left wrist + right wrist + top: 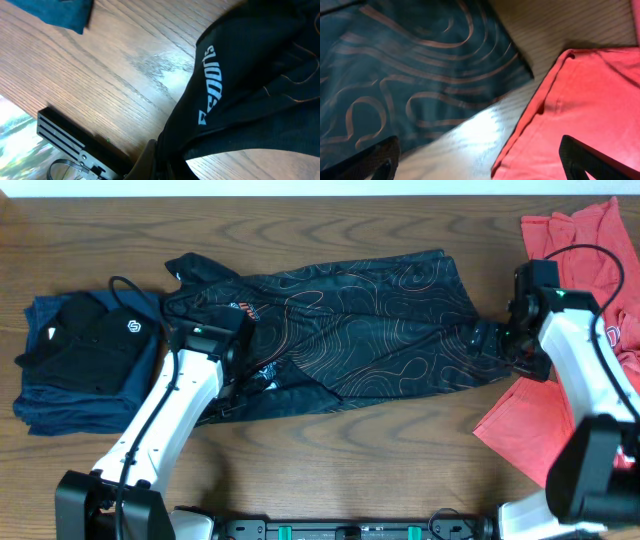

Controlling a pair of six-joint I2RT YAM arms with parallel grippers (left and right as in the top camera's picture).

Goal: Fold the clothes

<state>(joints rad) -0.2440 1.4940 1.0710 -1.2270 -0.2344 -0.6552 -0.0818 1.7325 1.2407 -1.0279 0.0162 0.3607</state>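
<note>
A black shirt with an orange contour pattern (370,330) lies spread across the middle of the table. My left gripper (235,375) is at its front left part, shut on a bunch of the black fabric; the left wrist view shows the cloth (240,75), with white lettering, pinched in the jaws (162,167). My right gripper (505,345) is at the shirt's right end. In the right wrist view its fingers (480,165) are wide apart over bare wood, with the shirt's corner (410,75) on one side and red cloth (590,90) on the other.
A stack of folded dark blue and black clothes (85,360) sits at the left; its blue edge shows in the left wrist view (60,12). Red garments (580,240) lie at the right, one reaching the front right (530,425). A black rail (70,137) runs along the table's front edge.
</note>
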